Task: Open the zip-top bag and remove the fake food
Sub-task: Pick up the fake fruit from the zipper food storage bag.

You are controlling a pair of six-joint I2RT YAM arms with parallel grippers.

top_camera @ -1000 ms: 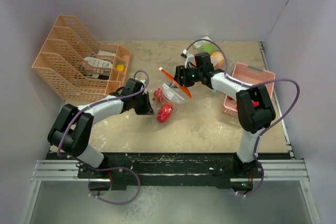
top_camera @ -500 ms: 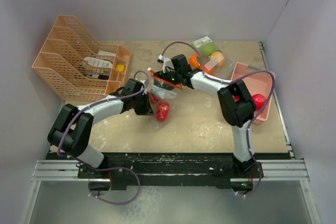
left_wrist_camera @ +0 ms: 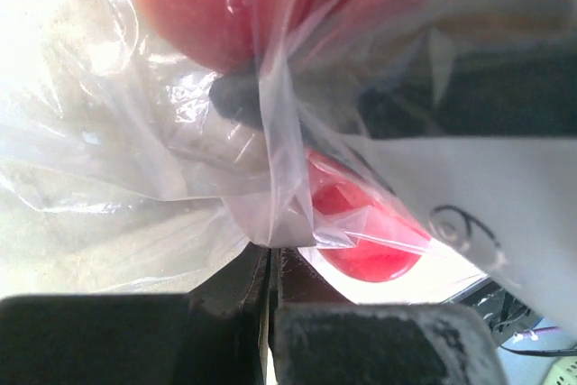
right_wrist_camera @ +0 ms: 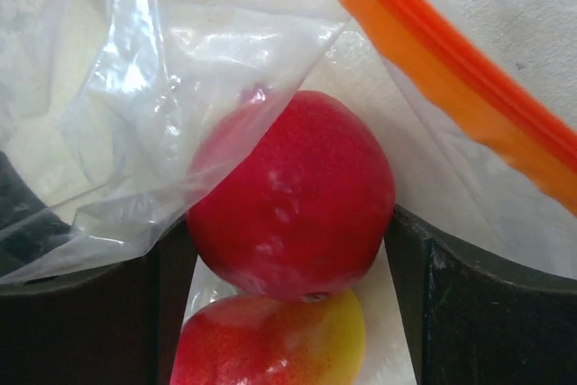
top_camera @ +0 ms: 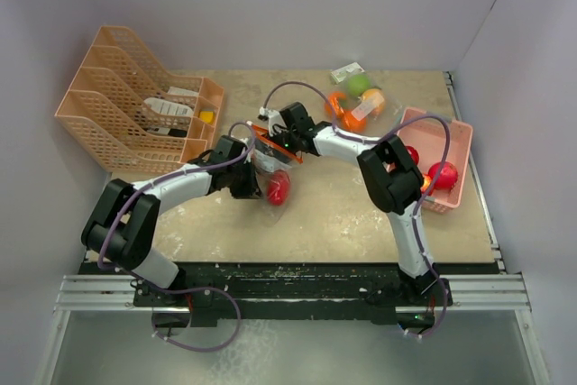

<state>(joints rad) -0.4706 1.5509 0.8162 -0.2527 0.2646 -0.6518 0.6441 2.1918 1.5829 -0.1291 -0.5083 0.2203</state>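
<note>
We see the left gripper [left_wrist_camera: 270, 270] pinched shut on the zip-top bag [left_wrist_camera: 135, 151], while the right gripper [right_wrist_camera: 288, 259] closes around a red apple [right_wrist_camera: 293, 191] inside it, below the orange zipper [right_wrist_camera: 451, 87].

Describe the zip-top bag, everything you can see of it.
The bag is thin clear plastic, crumpled and glossy, with an orange zip strip along its mouth, which appears open. It lies mid-table between the two arms. The left tool is shut on a fold of its film. The right tool reaches into the mouth and is closing around a red apple; a red-yellow fruit sits beside it.
</note>
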